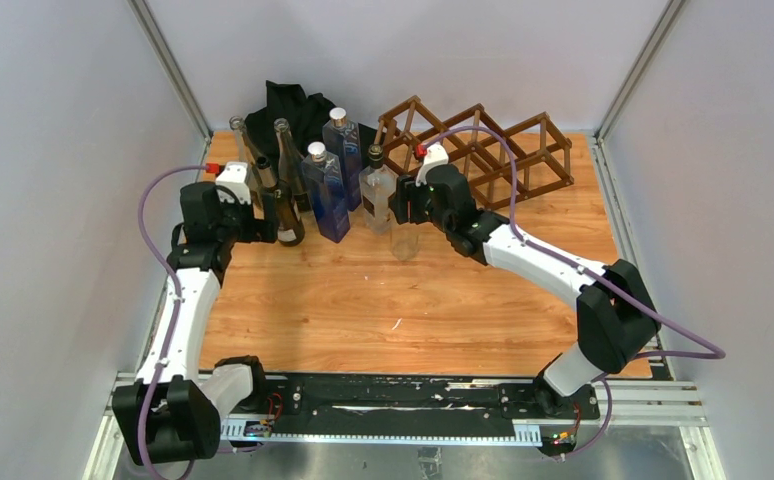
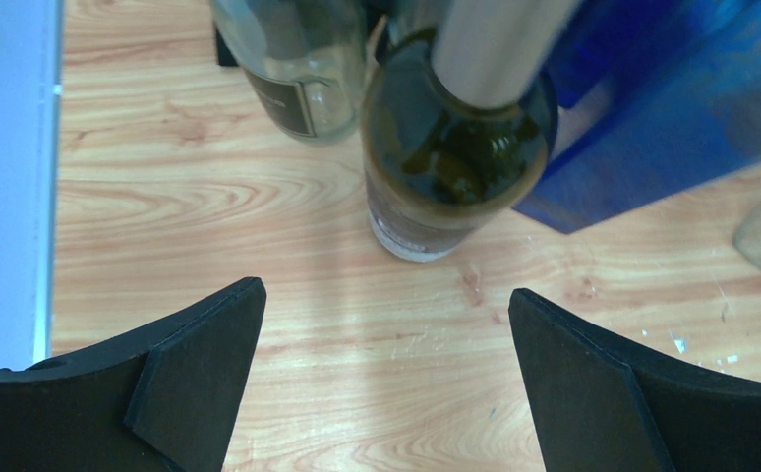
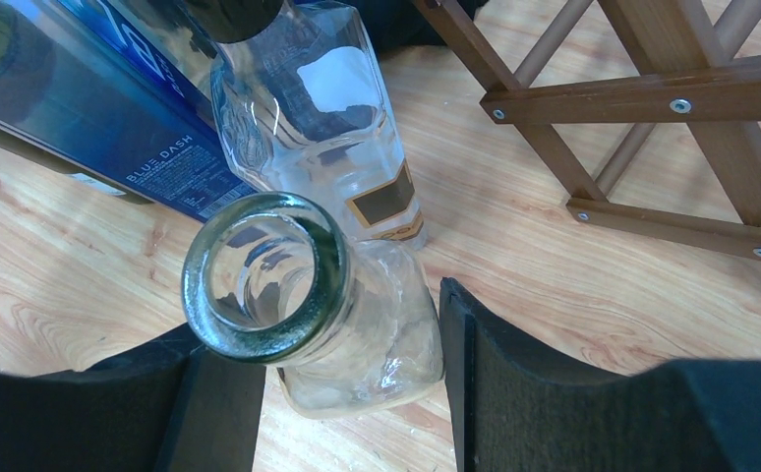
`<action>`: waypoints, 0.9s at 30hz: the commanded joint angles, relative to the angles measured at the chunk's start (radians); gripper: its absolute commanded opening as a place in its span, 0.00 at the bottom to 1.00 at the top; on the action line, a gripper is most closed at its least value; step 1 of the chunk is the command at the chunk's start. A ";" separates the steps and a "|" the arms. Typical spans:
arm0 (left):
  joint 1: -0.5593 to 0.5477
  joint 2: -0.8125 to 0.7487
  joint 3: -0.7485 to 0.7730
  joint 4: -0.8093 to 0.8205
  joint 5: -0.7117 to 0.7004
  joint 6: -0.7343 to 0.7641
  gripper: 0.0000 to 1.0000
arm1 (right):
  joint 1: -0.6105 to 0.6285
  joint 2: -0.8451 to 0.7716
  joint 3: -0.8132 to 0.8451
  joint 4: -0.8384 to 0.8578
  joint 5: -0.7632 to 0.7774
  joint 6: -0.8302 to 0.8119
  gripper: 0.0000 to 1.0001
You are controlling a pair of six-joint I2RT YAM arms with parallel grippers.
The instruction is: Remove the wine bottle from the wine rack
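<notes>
The wine bottle (image 1: 403, 242), clear glass with an open greenish mouth, stands upright off the rack, just in front of the other bottles. My right gripper (image 1: 404, 214) is shut on the wine bottle's (image 3: 381, 339) body, and the right gripper's (image 3: 342, 329) dark pads press both sides of it. Whether its base touches the wood, I cannot tell. The wine rack (image 1: 493, 150), a dark brown lattice, stands at the back right with no bottle showing in its cells; its sticks (image 3: 652, 98) lie just right of the bottle. My left gripper (image 2: 384, 295) is open over bare wood.
Several bottles stand at the back left: two blue ones (image 1: 328, 190), a clear labelled one (image 1: 376, 190), and dark ones (image 1: 288, 210). One dark bottle (image 2: 455, 167) is just ahead of my left fingers. A black cloth (image 1: 288, 110) lies behind them. Walls close in on both sides.
</notes>
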 commanded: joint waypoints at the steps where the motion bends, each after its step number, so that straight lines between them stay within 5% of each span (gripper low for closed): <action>1: 0.007 -0.019 -0.057 0.037 0.137 0.075 1.00 | -0.006 -0.009 -0.019 0.042 0.010 -0.004 0.10; 13: 0.007 -0.031 -0.161 0.043 0.221 0.215 1.00 | -0.002 -0.055 -0.034 0.003 -0.006 0.007 0.88; 23: 0.007 -0.010 -0.247 0.120 0.287 0.213 1.00 | -0.001 -0.195 -0.058 -0.018 -0.005 0.013 0.94; 27: 0.006 -0.017 -0.331 0.268 0.300 0.168 1.00 | -0.005 -0.320 -0.092 -0.054 0.074 0.026 0.96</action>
